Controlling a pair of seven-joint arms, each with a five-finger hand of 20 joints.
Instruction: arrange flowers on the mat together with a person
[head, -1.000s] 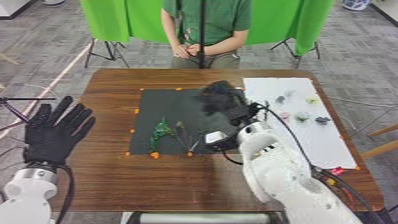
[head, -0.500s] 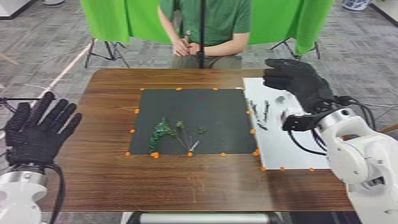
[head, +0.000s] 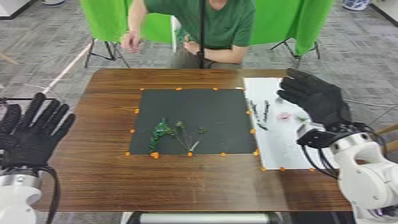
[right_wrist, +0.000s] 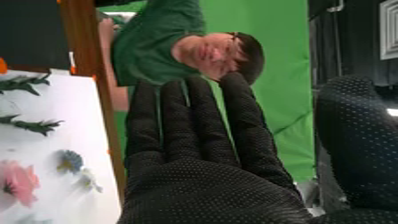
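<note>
Right of the flat dark-gray mat (head: 191, 104), your black-gloved right hand (head: 322, 104) hangs straight-fingered; left of it, your black-gloved left hand (head: 27, 144) is spread. Green leafy stems (head: 161, 131) lie on its near half.

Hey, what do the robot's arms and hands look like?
Both arms are white, with rounded shells and black cables near the wrists. The left hand and right hand each wear a black fabric glove; the right one shows small pale dots.

Rounded white arms (head: 366, 181) carry looping black cables (head: 56, 190) and black fabric gloves (head: 322, 102), the right glove dotted with tiny pale specks.
</note>
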